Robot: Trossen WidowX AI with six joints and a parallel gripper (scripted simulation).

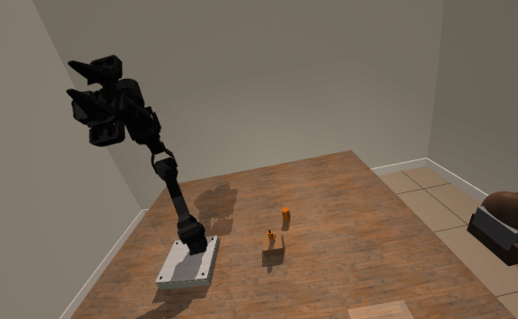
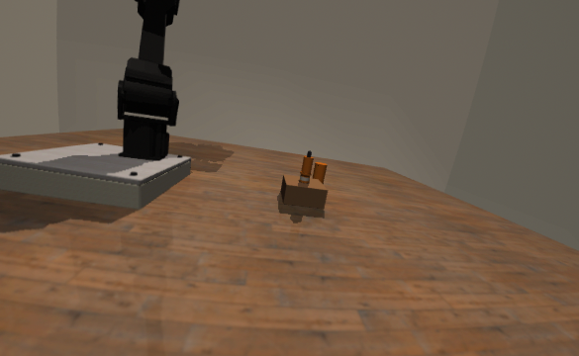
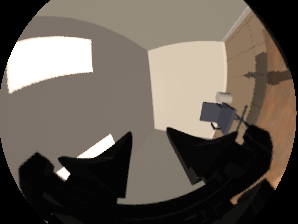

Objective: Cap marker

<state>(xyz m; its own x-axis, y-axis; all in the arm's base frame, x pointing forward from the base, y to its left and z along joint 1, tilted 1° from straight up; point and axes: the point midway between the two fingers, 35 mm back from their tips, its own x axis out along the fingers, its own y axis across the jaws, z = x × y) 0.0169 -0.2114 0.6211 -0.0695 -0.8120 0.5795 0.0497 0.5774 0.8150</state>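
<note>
Wood-plank desk (image 1: 329, 266), grey walls, tiled floor beyond. Hand (image 1: 73, 80) raised high, part-open, empty. Marker (image 1: 270, 236) upright in holder block (image 1: 273, 246); cap (image 1: 285, 214) stands nearby, apart

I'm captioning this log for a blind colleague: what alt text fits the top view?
A black robot arm rears up from its base plate on a wooden table, its gripper raised high with jaws partly open and holding nothing. Below, an uncapped orange marker stands in a holder block, and its cap stands apart just beyond.
</note>
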